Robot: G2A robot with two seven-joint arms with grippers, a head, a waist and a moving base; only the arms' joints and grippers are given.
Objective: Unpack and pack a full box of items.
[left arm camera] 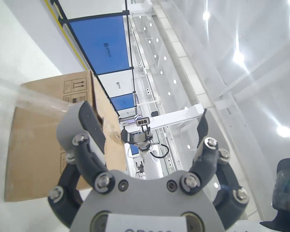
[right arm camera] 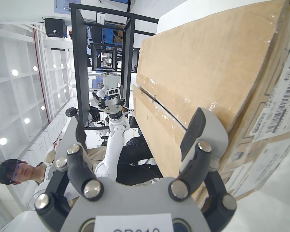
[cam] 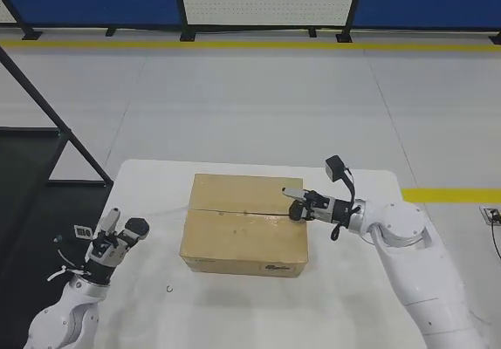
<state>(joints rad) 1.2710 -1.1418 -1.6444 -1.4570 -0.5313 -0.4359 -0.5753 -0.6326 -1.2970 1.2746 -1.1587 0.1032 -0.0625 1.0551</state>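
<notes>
Top view puts the likeliest trouble nearest. The left gripper [cam: 121, 229] stands at the near left of the white table [cam: 338, 297], with its fingers spread, pointing up and holding nothing. A loose strip of clear tape [left arm camera: 33, 100] runs out from the left end of the cardboard box [cam: 246, 231] on that side. My worry is that the strip will stick to a finger pad or to the table. Any pull on it could then drag the box instead of freeing the flaps.

Further in, the box sits closed in the middle of the table. Its centre seam [right arm camera: 159, 105] shows a dark gap, and tape glints across it. If that tape has not let go, prying at a flap could tear the cardboard or make the box slide, since nothing braces it.

Farthest, the right gripper [cam: 296, 202] is at the right end of the box top by the seam, its fingers apart and empty. One finger [right arm camera: 198, 126] lies low over the top edge above the shipping label [right arm camera: 275, 107]. I cannot tell whether it touches.

The box is therefore well apart to the right of the left gripper and directly under the right gripper.
</notes>
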